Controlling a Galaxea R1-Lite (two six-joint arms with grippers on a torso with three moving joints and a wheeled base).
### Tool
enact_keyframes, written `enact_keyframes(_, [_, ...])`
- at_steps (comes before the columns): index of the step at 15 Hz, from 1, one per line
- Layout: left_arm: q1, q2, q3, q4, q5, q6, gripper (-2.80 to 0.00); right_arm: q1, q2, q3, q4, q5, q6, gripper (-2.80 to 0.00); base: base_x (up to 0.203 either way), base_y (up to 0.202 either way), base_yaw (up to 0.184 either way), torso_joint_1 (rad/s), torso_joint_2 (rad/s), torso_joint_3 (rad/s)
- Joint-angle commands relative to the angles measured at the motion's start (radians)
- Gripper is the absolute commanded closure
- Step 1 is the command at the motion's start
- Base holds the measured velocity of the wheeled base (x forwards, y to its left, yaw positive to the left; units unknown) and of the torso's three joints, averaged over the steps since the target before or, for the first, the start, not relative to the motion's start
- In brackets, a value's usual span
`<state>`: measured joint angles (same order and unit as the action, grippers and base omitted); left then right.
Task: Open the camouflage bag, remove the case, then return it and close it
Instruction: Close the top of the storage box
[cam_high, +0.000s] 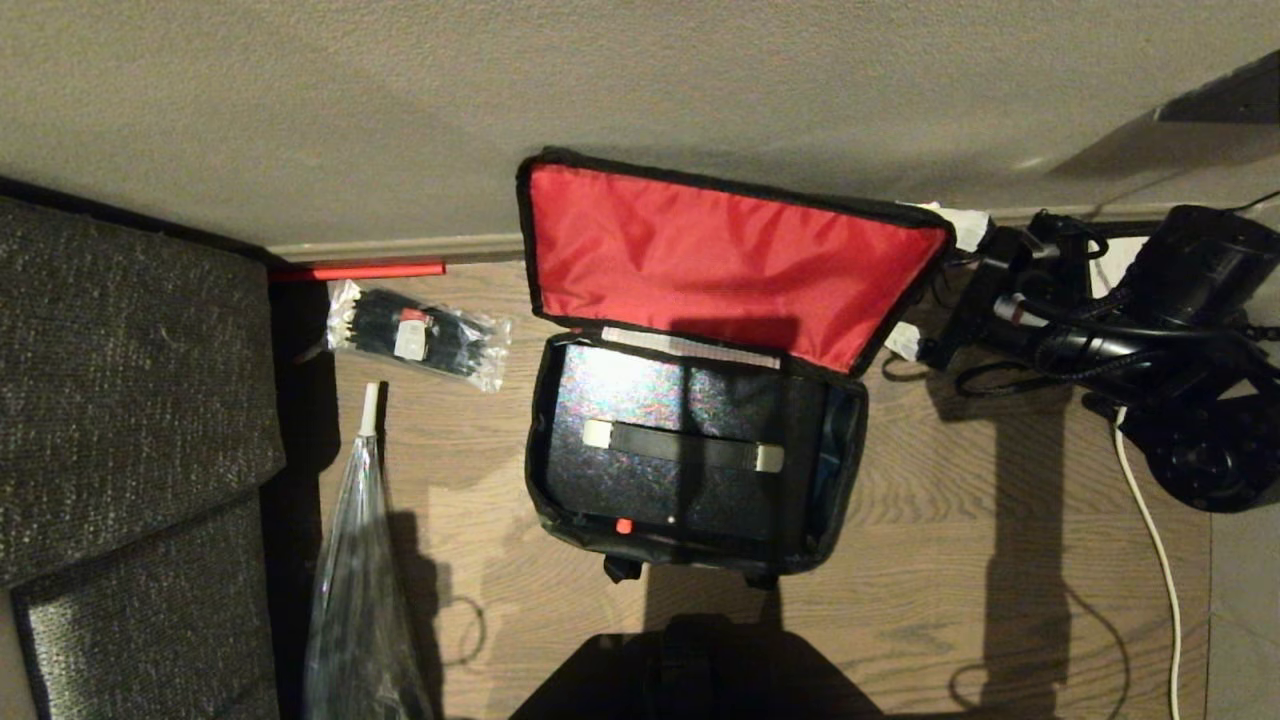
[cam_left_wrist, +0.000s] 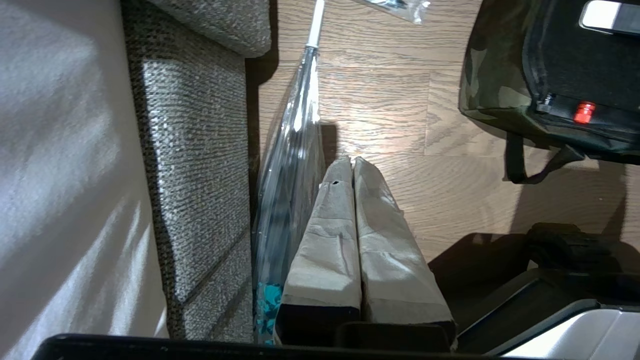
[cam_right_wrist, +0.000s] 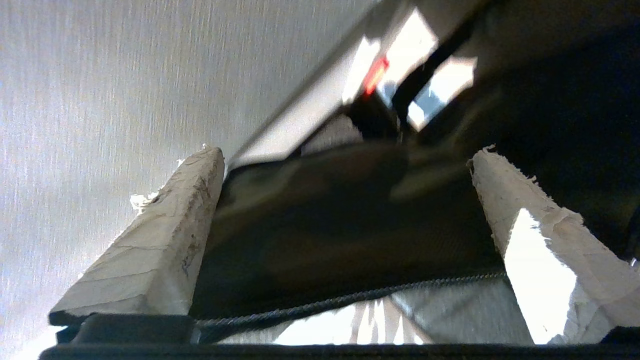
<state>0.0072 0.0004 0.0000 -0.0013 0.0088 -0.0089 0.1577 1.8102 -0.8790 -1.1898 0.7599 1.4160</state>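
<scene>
The camouflage bag (cam_high: 690, 470) is sitting open in the middle of the wooden floor (cam_high: 1000, 560), its red-lined lid (cam_high: 720, 260) leaning back toward twelve o'clock against the wall (cam_high: 500, 100). Inside, the flat black case (cam_high: 660, 450) is lying snug, nearly filling the compartment, a dark strap with pale ends (cam_high: 683, 446) running across its top.

The right gripper (cam_right_wrist: 345, 165) is hanging at the lid's two o'clock corner, jaws spread wide with the lid's dark outer fabric between them, not pinching it. The left gripper (cam_left_wrist: 354, 165) is parked off at the bag's eight o'clock, jaws pressed together, holding nothing.

That case is looking rigid and smooth-faced, probably with some weight to it, and the fit is tight, so there's little room at the edges. The strap is likely the best handle: pinch it mid-span and lift straight up. The bag itself is soft and may drag along, and the floppy lid could be falling forward if nudged.
</scene>
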Motion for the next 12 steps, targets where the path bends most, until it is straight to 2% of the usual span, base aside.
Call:
enact_keyframes(1, [0.000,-0.002,0.002,0.000,0.000,0.000,0.00,0.002,-0.069,0.043,0.009,0.020,-0.005,-2.80,0.000,0.000,0.000,0.000,0.00,0.000])
enact_keyframes(3, [0.000,-0.002,0.002,0.000,0.000,0.000,0.00,0.002,-0.149,0.096,0.066,0.043,-0.071,-2.80,0.000,0.000,0.000,0.000,0.00,0.000])
enact_keyframes(5, [0.000,-0.001,0.002,0.000,0.000,0.000,0.00,0.002,-0.224,0.145,0.161,0.074,-0.172,-2.80,0.000,0.000,0.000,0.000,0.00,0.000])
enact_keyframes(8, [0.000,0.000,0.002,0.000,0.000,0.000,0.00,0.022,-0.365,0.238,0.379,0.130,-0.341,-2.80,0.000,0.000,0.000,0.000,0.00,0.000])
enact_keyframes(11, [0.000,0.000,0.002,0.000,0.000,0.000,0.00,0.061,-0.489,0.314,0.576,0.141,-0.458,-2.80,0.000,0.000,0.000,0.000,0.00,0.000])
enact_keyframes(12, [0.000,0.000,0.002,0.000,0.000,0.000,0.00,0.072,-0.543,0.354,0.668,0.142,-0.524,-2.80,0.000,0.000,0.000,0.000,0.00,0.000])
